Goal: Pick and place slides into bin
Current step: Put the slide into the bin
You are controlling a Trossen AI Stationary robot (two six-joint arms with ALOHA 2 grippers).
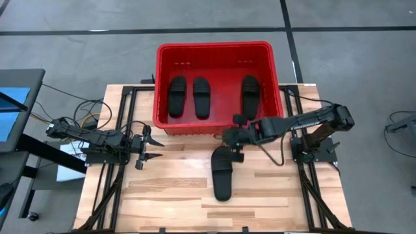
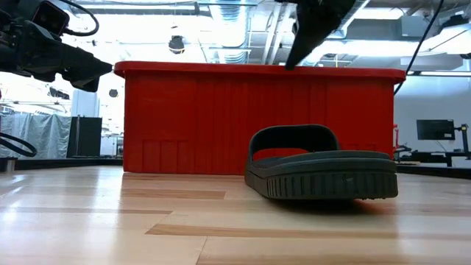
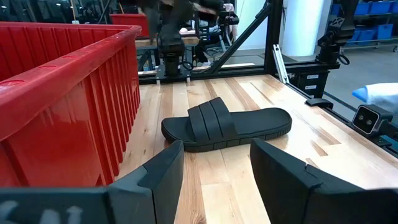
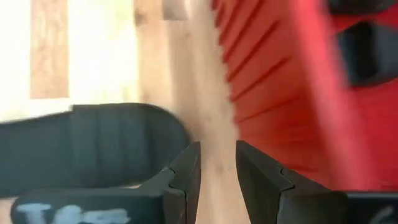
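Beside the bin: last slide on the table, three inside.
Right gripper hovers above its strap end, fingers slightly apart; light, flexible, probably best pinched across the strap. Left gripper waits, fingers apart.

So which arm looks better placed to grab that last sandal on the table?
The right one. Its end effector hangs just above the sandal, by the red bin. The left end effector waits open, farther off near the table's left side.
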